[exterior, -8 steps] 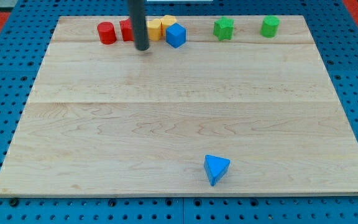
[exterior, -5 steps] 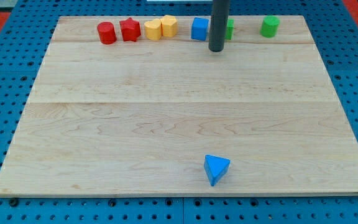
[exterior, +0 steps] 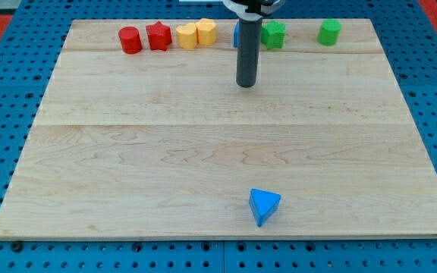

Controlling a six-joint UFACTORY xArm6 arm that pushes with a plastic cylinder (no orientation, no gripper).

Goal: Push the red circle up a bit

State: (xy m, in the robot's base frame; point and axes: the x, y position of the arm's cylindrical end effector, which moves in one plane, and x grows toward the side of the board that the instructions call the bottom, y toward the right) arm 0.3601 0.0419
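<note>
- Nearest the bench's bottom edge, somewhat right of its middle, a blue triangle is seen, alone and well apart from everything else.
- The broad middle of the bench is bare wood, so open room for sliding is available on every side there.
- Further up, my tip is found on the wood below the top row, beneath a blue block that is mostly hidden by the rod; no block is touched by it.
- The tool is a plain rod, so nothing can be opened, closed or held by it; only pushing is possible.
- Along the top edge a row is laid out: towards the top right corner a green block, then a green star-like block, the blue block, two yellow blocks touching each other, and a red star.
- The red circle is placed at the row's end towards the top left corner, just beside the red star and well apart from my tip.
- It is judged light, stiff and easily slid; contact should be made on its lower side, centred, or it may roll aside.
- Little room is left above it before the top edge, so only a short push is judged safe.
</note>
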